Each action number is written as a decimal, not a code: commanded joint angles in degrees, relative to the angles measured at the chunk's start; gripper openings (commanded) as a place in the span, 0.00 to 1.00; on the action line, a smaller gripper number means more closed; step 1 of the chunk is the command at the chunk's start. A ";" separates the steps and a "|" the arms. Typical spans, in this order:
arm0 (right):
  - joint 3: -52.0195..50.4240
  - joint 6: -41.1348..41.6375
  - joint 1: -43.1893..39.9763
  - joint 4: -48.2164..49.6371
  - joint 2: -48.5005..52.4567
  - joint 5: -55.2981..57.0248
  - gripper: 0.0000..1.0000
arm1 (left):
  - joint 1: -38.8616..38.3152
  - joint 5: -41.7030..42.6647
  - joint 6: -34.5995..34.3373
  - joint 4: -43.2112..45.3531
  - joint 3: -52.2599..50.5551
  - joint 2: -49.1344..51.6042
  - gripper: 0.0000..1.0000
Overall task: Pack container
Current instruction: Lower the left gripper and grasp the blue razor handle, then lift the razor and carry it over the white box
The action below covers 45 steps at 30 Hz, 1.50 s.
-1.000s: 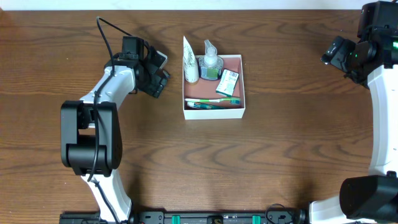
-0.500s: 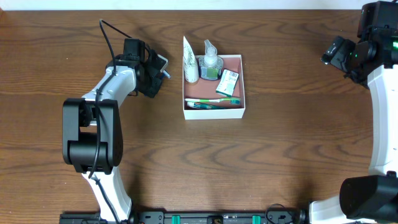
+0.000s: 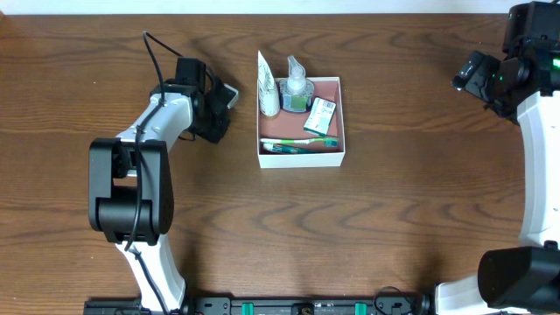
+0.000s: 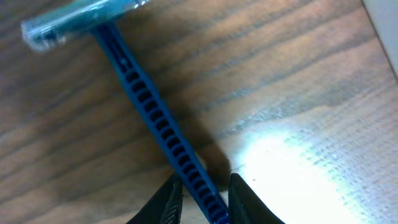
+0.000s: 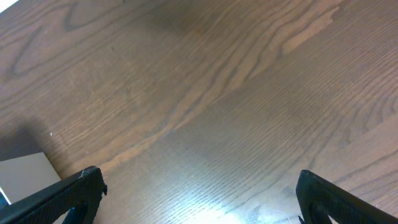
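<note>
The container (image 3: 302, 158), a shallow white-walled box with a pinkish floor, stands at the table's top centre. It holds a white tube (image 3: 269, 89), a clear pump bottle (image 3: 297, 85), a green-and-white carton (image 3: 320, 114) and a toothbrush (image 3: 297, 143). Left of it, my left gripper (image 3: 224, 101) is closing on a razor (image 4: 149, 106) by the lower end of its blue ribbed handle. The razor's capped head points away, over the wood. My right gripper (image 3: 467, 77) hangs open at the far right; nothing lies between its fingers (image 5: 84, 190).
Dark wooden tabletop all round. The left arm's cable (image 3: 149, 52) loops above its wrist. The arm bases stand at the near left (image 3: 131, 201) and near right (image 3: 516, 271).
My left gripper is closing from wide open onto the razor's handle and has shifted slightly. The right arm has not moved.
</note>
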 commanded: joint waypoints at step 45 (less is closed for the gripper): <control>0.09 0.59 -0.15 -0.07 0.02 0.20 0.99 | -14.25 16.74 8.46 -13.03 6.93 -30.95 0.06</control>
